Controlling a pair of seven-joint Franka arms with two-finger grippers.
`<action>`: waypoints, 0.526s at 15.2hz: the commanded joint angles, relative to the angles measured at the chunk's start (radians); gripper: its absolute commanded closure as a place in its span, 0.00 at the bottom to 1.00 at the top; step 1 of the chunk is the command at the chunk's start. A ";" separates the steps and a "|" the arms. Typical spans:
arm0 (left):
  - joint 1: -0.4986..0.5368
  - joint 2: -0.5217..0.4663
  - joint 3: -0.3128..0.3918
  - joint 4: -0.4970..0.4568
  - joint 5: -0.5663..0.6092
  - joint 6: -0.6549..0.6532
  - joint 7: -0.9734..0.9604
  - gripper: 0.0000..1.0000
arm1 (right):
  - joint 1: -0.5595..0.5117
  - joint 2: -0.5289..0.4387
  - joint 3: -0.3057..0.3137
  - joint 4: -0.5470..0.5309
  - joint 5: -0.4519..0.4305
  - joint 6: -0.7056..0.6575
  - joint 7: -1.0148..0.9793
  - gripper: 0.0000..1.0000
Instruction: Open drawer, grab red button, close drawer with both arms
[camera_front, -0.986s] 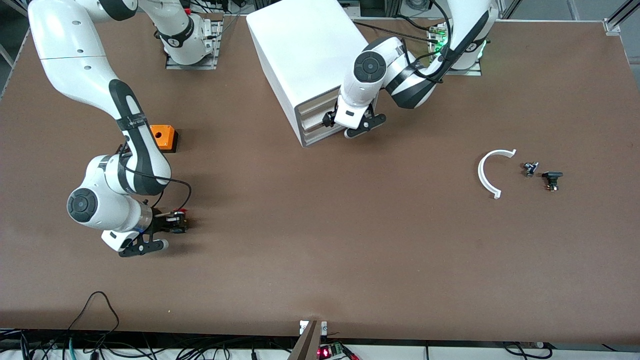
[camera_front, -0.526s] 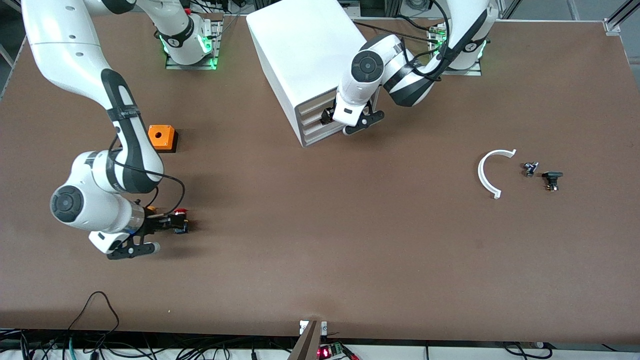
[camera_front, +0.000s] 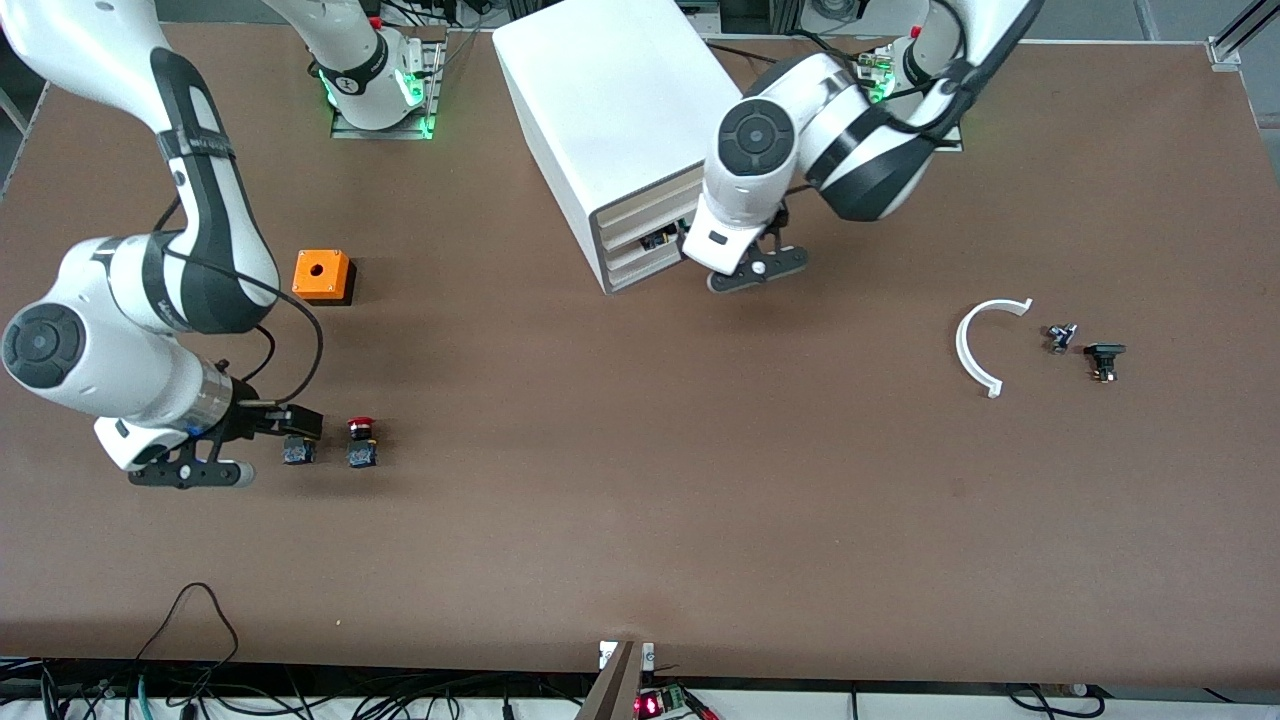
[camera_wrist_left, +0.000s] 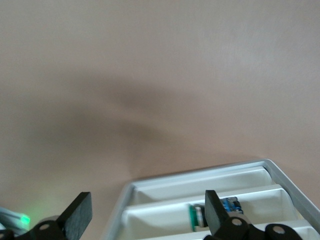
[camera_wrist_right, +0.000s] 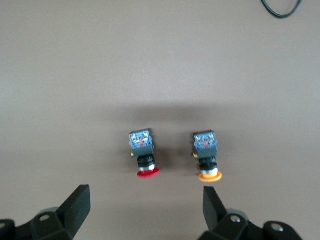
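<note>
Bare table (camera_front: 640, 480) around button (camera_front: 361, 428) (released)

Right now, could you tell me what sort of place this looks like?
Probably a robotics lab workbench: two Franka arms bolted to a brown table, a white drawer cabinet, and loose cables along its edge.

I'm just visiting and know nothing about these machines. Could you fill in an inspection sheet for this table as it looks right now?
Surface: brown table, nothing spilled.
Job's things: red button lies on the table beside a yellow button; white cabinet with no drawer out.
Clutter: orange cube; white arc; two small dark parts.
Grippers: right gripper open, above the buttons; left gripper open, in front of the cabinet.
Cables: loop on the table's near edge.
Surroundings: green lights at the right arm's base.
</note>
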 joint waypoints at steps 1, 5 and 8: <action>0.046 0.000 -0.003 0.111 0.074 -0.131 0.195 0.01 | -0.002 -0.131 0.001 -0.075 -0.013 -0.068 0.035 0.00; 0.101 -0.023 -0.002 0.194 0.169 -0.211 0.409 0.01 | -0.002 -0.222 0.001 -0.055 -0.010 -0.176 0.099 0.00; 0.183 -0.058 -0.016 0.229 0.170 -0.243 0.581 0.01 | 0.000 -0.257 0.002 0.001 -0.007 -0.261 0.102 0.00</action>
